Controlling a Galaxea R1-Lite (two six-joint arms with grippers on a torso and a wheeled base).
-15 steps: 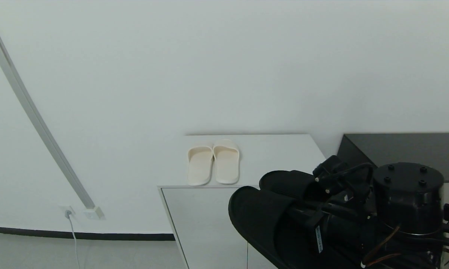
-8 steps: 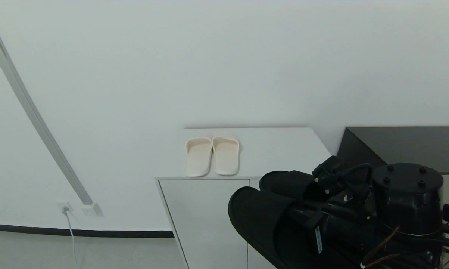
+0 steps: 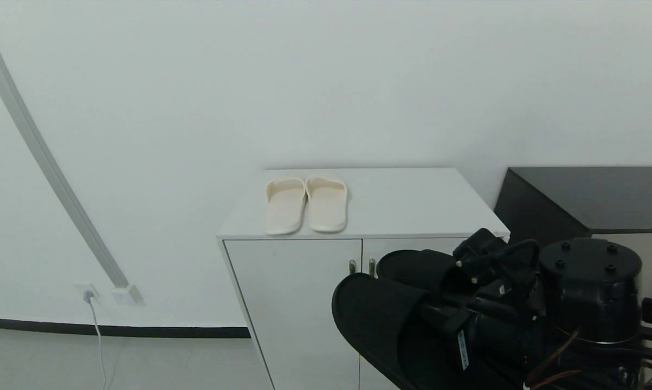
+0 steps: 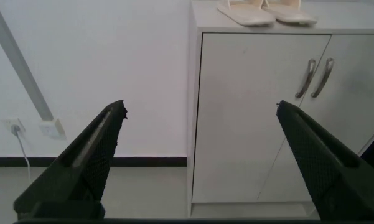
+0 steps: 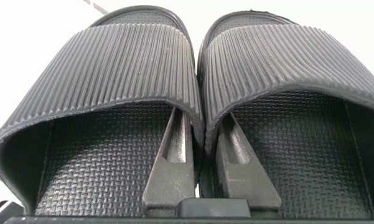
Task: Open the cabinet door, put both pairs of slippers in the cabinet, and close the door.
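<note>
- Head view: the cabinet (image 3: pixel 401 200) stands in the middle of the frame with both doors shut. Their handles (image 3: pixel 361 266) sit close together at the centre seam.
- The cream slippers (image 3: pixel 305 205) lie side by side on its top, left of centre. Their long axes run from the front edge back toward the wall, toes to the wall and heels at the front edge.
- At lower right, the black slippers (image 3: pixel 391 319) are carried by the right arm. Their long axes run out from the wrist toward the left of the frame, toes leading.
- Left wrist view: your left gripper (image 4: pixel 199 155) is spread wide and holds nothing. It faces the cabinet door (image 4: pixel 255 124), well apart from the door handles (image 4: pixel 317 78).
- I judge opening the door to be the step in hand, and it belongs to this free gripper. Come in square to the nearer handle, close around it rather than beside it, and pull along the door's swing. Keep the loaded right arm clear of that swing.
- Right wrist view: your right gripper (image 5: pixel 202 162) has one finger inside each black slipper, pinching the two inner side walls together. The strap openings face the camera and the toes point away.
- That grip looks narrow, so I would move gently to keep the pair from twisting.
</note>
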